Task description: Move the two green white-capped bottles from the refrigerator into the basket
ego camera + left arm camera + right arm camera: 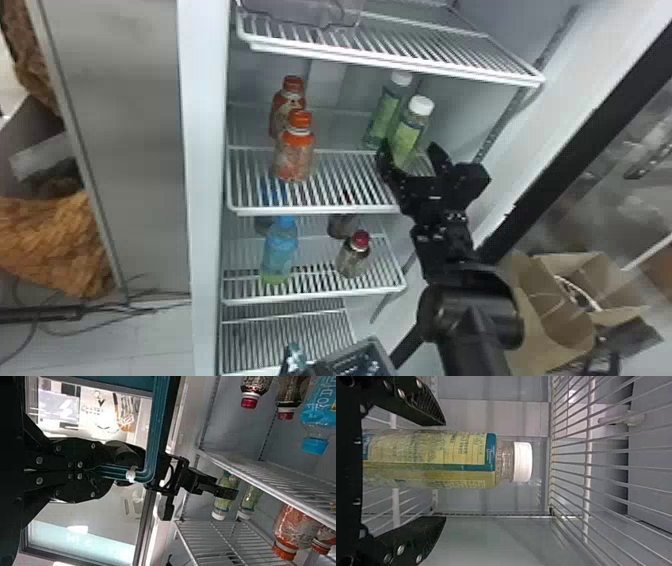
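The room can't be named for certain: it has a drinks fridge like a shop's, but the floor around it looks more like a lab or workroom. The fridge (pixel 204 165) is tall, with white wire shelves (pixel 320 210) carrying a few bottles, among them orange-capped ones (pixel 294 155), a blue one (pixel 280 250) and green ones (pixel 409 134). Loose cables (pixel 75 327) run over the pale floor (pixel 115 345) by a plain metal panel (pixel 117 125). Open brown paper bags (pixel 562 320) stand on the other side.
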Tool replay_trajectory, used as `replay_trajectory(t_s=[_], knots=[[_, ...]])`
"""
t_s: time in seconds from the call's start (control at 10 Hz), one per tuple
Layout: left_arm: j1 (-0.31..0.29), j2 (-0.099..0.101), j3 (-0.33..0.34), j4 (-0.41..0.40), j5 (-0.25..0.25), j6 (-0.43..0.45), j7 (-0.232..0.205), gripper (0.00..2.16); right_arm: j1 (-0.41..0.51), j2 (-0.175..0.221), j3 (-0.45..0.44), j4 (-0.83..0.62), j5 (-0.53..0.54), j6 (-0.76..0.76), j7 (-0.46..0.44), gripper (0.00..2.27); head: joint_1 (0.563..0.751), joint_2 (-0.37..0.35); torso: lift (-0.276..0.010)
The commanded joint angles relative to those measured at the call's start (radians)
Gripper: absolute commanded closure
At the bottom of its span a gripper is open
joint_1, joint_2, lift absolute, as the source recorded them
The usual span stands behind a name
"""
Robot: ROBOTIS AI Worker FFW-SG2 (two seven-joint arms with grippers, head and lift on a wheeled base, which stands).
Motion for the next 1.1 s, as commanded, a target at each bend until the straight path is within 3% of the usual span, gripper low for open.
replay_trajectory(t_s=[0.0,0.1,0.2,0.6,1.0], knots=[[0.000,0.000,0.000,0.000,-0.001,0.000,0.000,1.22,-0.012,-0.002,0.016,0.014,-0.023,-0.001,-0.004,0.60,0.695,-0.350,-0.004],[0.000,0.000,0.000,0.000,0.001,0.000,0.000,1.22,-0.017,-0.002,0.020,0.024,-0.031,-0.001,-0.004,0.91,0.695,-0.350,-0.004],[0.002,0.000,0.000,0.000,0.001,-0.002,0.000,1.22,-0.015,-0.002,0.022,0.027,-0.035,-0.001,-0.004,1.05,0.695,-0.350,-0.004],[0.005,0.000,0.000,0.000,-0.003,-0.002,0.000,1.22,0.007,-0.004,0.034,-0.008,-0.057,-0.025,-0.002,1.06,0.695,-0.350,-0.004],[0.007,0.000,0.002,0.000,-0.003,-0.002,-0.002,1.21,0.108,-0.004,0.042,-0.182,-0.123,0.031,0.021,1.06,0.695,-0.350,-0.004]])
